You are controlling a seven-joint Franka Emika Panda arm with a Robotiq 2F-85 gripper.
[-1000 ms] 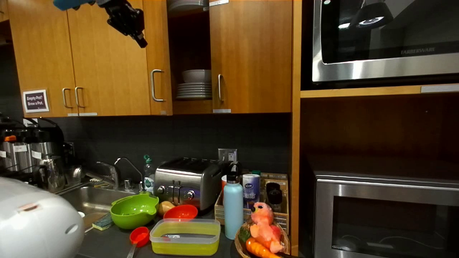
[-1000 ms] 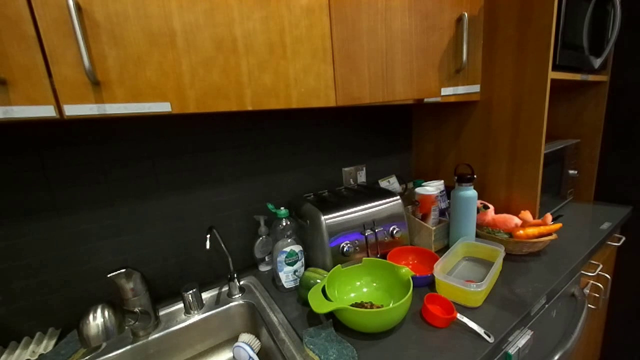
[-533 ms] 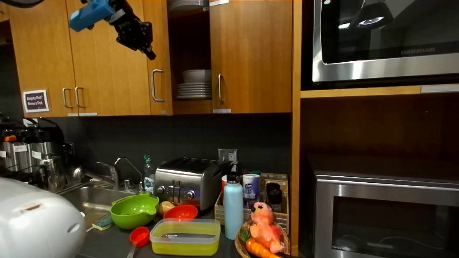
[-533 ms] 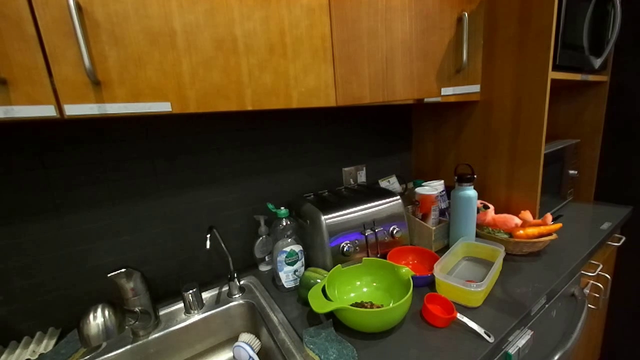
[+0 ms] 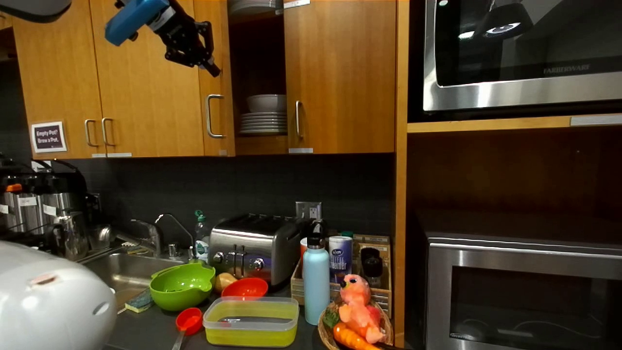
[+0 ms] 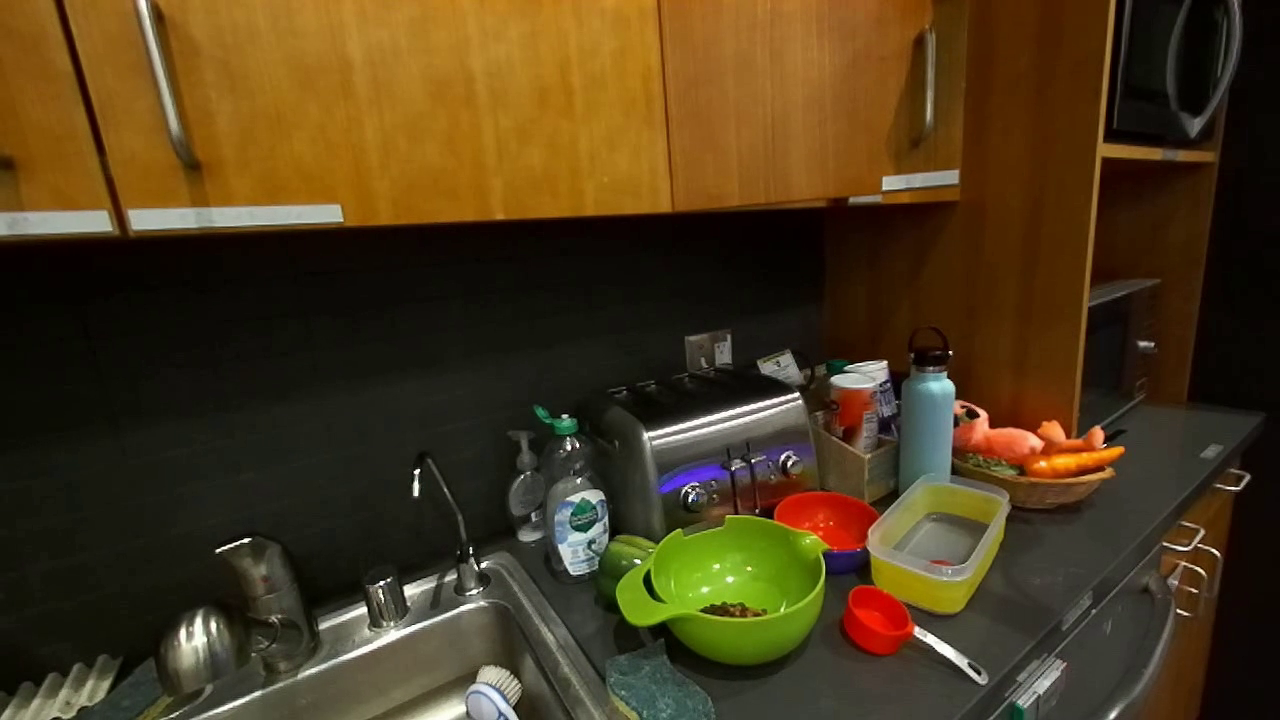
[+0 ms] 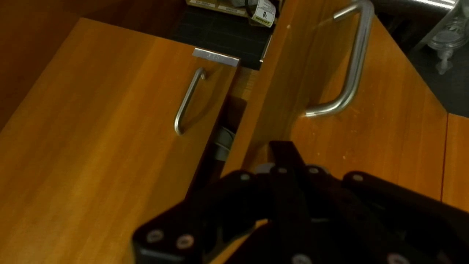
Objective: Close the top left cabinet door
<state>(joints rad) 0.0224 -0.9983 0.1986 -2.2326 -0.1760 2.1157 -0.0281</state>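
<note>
The top left cabinet door (image 5: pixel 214 53) is honey-brown wood and stands partly open. Its silver bar handle (image 5: pixel 209 116) is near its lower right edge; the door also shows in an exterior view (image 6: pixel 780 100). In the wrist view the door (image 7: pixel 381 143) fills the right side, its handle (image 7: pixel 357 55) at the top. My gripper (image 5: pixel 214 69) is above the handle, in front of the door. In the wrist view my gripper (image 7: pixel 284 150) is shut and empty, its tip at or very near the door face; contact is not clear. It is out of view in an exterior view.
The matching right cabinet door (image 5: pixel 340 78) has its handle at its lower left. Plates and a bowl (image 5: pixel 265 114) stand in the dark opening between. The microwave (image 5: pixel 525 58) is to the right. Below are the toaster (image 5: pixel 255 248), blue bottle (image 5: pixel 317 282) and green bowl (image 6: pixel 735 590).
My gripper has moved right and down along the door front and turned. The door's free edge has shifted very slightly right, a little more closed.
</note>
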